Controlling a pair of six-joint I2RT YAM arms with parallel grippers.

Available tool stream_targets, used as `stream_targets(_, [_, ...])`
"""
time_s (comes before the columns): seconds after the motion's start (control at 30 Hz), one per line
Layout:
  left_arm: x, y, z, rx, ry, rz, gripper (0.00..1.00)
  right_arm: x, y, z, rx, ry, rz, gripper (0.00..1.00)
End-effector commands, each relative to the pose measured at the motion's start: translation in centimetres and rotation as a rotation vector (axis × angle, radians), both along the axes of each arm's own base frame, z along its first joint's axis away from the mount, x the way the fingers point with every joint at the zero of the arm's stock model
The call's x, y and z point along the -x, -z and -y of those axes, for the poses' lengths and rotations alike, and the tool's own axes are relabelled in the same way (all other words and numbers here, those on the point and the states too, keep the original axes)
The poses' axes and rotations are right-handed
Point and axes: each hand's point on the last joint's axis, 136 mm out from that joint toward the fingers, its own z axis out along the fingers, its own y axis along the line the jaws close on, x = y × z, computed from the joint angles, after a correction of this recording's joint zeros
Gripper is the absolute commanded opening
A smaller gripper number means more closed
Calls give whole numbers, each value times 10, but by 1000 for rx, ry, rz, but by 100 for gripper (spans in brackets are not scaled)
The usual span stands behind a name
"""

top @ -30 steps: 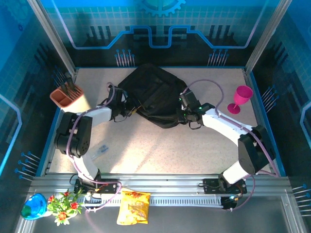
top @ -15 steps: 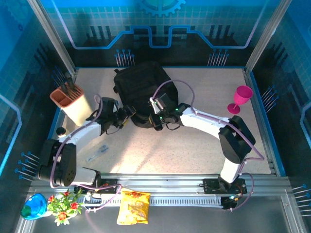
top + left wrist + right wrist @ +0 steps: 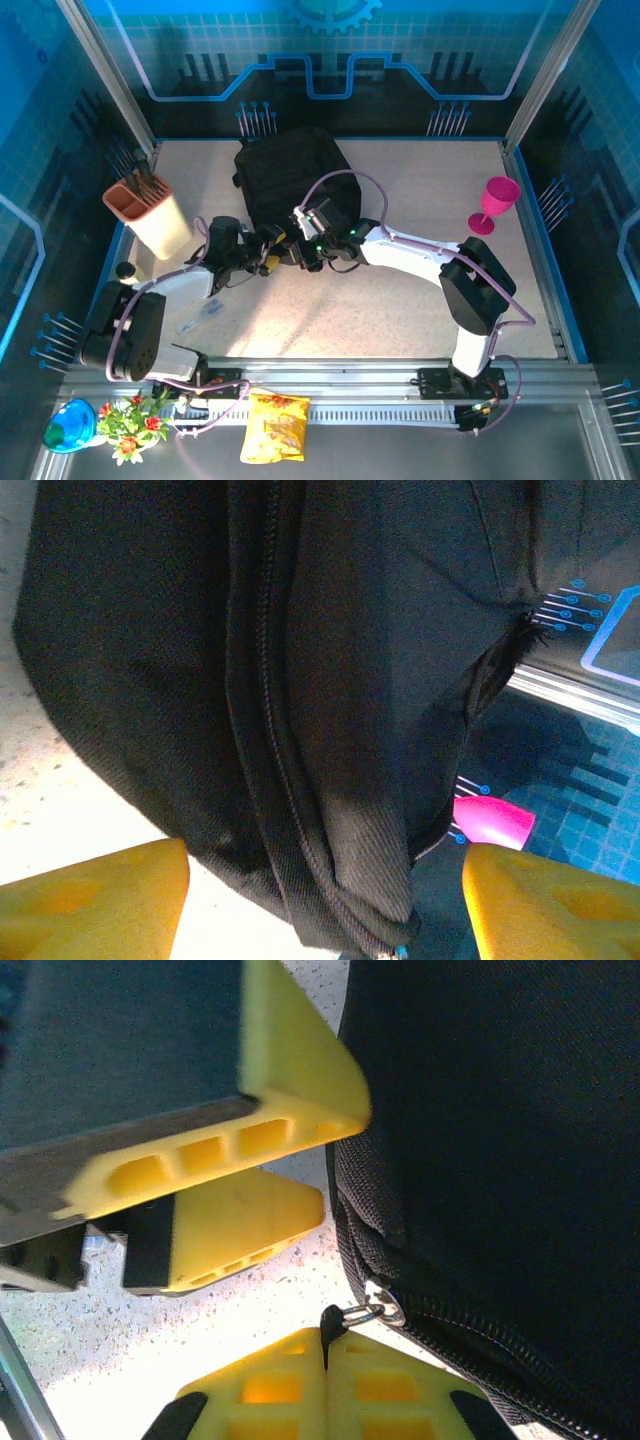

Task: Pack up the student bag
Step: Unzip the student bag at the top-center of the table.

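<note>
1. Leftmost, one tan holder (image 3: 150, 212) stands well apart from the arms.
2. Left gripper (image 3: 270, 252), jaws spread, faces the student bag (image 3: 290, 180), which lies centre-rear.
3. Right gripper (image 3: 325, 1350) pinches the bag's zipper pull (image 3: 362, 1313).
4. One pink goblet (image 3: 497, 200) stands far right.

No legible text anywhere; print on the yellow snack packet (image 3: 274, 427) perhaps lettering, too blurred

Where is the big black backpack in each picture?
Top external: the large black fabric backpack sits upper centre.
Left wrist: it spans the top, left edge to centre right.
Right wrist: right side, its zipper pull pinched in the jaws.
Shared landmark: the pink plastic goblet, top external and left wrist.
</note>
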Motion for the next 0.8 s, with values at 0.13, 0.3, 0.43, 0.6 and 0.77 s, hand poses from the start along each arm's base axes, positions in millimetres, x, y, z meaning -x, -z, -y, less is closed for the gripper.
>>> stream_targets(0.13, [-21,8,12,49,-6,16,63,6,0,3,0,12,4,0])
stream_targets(0.3, [-26,21,9,13,-19,9,41,5,6,20,43,66,9,0])
stream_targets(0.43, [-22,37,1,-54,-22,-11,22,1,21,49,86,171,-21,0])
stream_targets(0.6, [-18,52,-3,-97,-16,-37,14,-5,39,88,68,305,-90,0])
stream_targets(0.77, [-16,55,-3,-111,-4,-41,12,-17,48,132,106,443,-125,0])
